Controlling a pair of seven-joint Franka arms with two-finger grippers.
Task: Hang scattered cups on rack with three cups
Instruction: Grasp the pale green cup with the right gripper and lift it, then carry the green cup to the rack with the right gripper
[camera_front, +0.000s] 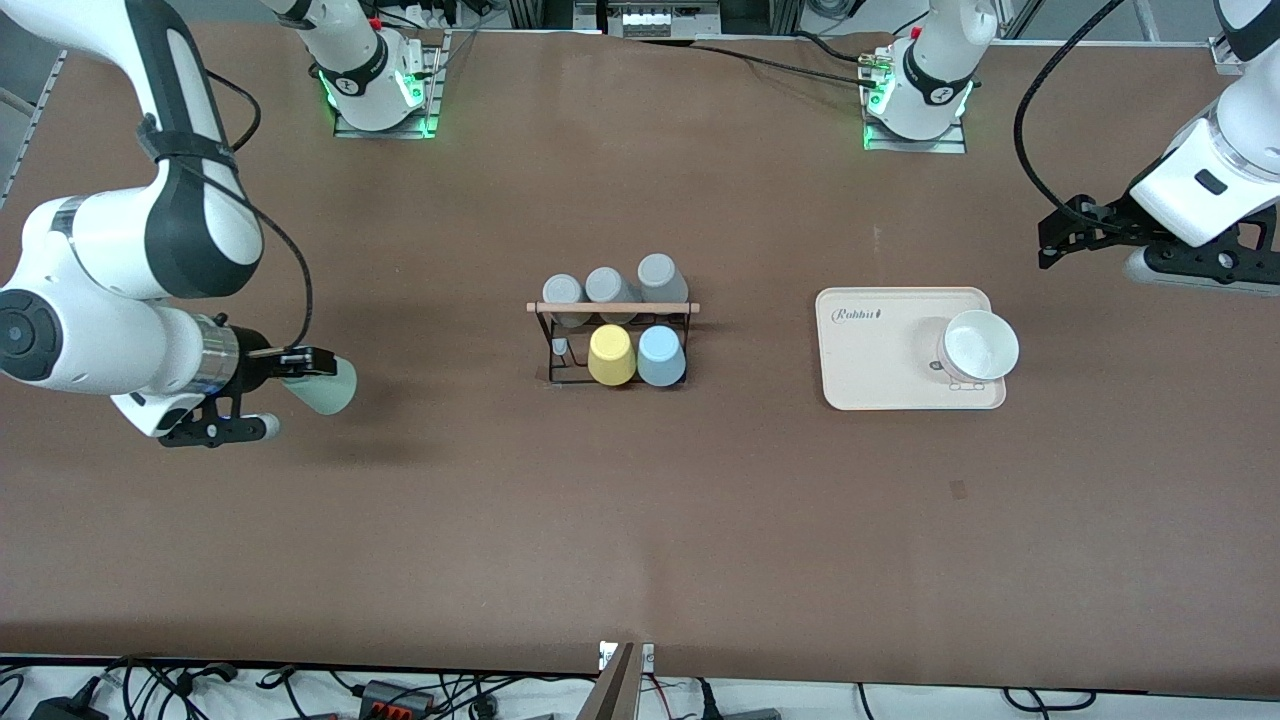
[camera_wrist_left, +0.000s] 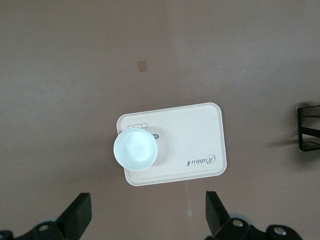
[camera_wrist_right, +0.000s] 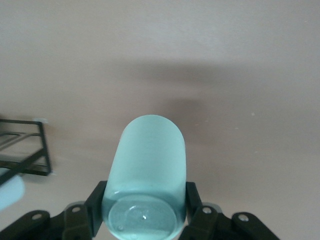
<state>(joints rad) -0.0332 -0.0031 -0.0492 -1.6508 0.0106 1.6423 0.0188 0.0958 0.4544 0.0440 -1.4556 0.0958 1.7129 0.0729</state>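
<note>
- Right pincer (camera_front: 300, 372) is up in the air over the bare worktop (camera_front: 640, 520) at the right arm's end, clamped on the mint green cup (camera_front: 325, 385), which it's holding tipped on its side. In the right wrist view you can see the fingers (camera_wrist_right: 95, 207) squeezing the cup (camera_wrist_right: 147, 175) from both sides.
- The rack (camera_front: 612, 335) sits mid-worktop, well apart from that pincer, toward the left arm's end from it.
- On the rack: three grey cups (camera_front: 610, 288) in the row nearer the robots' bases, then a yellow cup (camera_front: 611, 355) and the light blue cup (camera_front: 661, 356) side by side in the row nearer the front camera.
- Left pincer (camera_front: 1048, 243) is just waiting, fingers (camera_wrist_left: 77, 216) spread wide apart with nothing in them.
- Under it, in the left wrist view, there's a cream tray (camera_wrist_left: 200, 145) with a white bowl (camera_wrist_left: 135, 149) on it.
</note>
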